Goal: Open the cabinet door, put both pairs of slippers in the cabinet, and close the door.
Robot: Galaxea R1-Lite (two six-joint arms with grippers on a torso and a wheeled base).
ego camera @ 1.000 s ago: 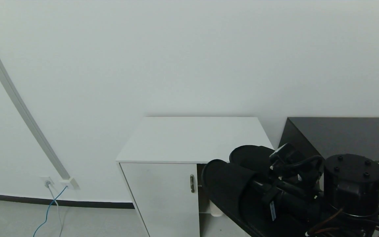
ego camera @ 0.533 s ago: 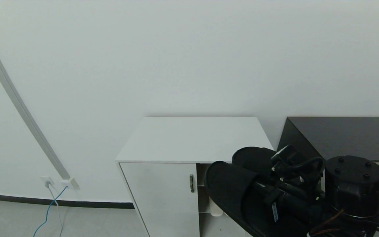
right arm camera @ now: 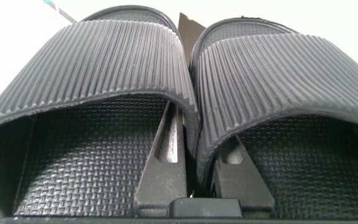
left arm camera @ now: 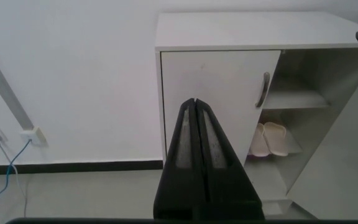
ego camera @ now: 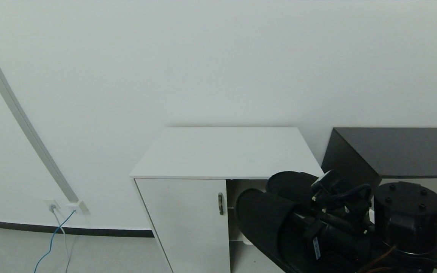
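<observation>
**Second pair in hand, headed for the open cabinet**

The step in hand looks like stowing the second pair. The black slippers (ego camera: 268, 216) sit low and right of centre in the head view, lifted in front of the open right half of the white cabinet (ego camera: 218, 151). The right gripper (right arm camera: 196, 143) carries them. Its fingers (right arm camera: 166, 168) reach one into each slipper and are clamped on the two inner side walls, which are pressed together between them.

The left wrist view shows a pale pair of slippers (left arm camera: 275, 138) already lying on a shelf inside the cabinet, so about half the stowing seems done. The left door (ego camera: 184, 223) is closed, with its handle (ego camera: 220, 203) at the edge beside the opening. The left gripper (left arm camera: 196, 106) holds nothing, and its fingers (left arm camera: 185, 143) are pressed together.

The next move probably calls for feeding the black pair toe-first through the opening. It would need to stay clear of the closed door's edge and the cabinet's top, and come down on free shelf space beside or above the pale pair. Only then should the fingers let go. The open side has still to be closed.

As for writing, a small pale label (ego camera: 315, 242) on the right arm is too small to read. No brand or other print can be read on the slippers or the cabinet.
</observation>
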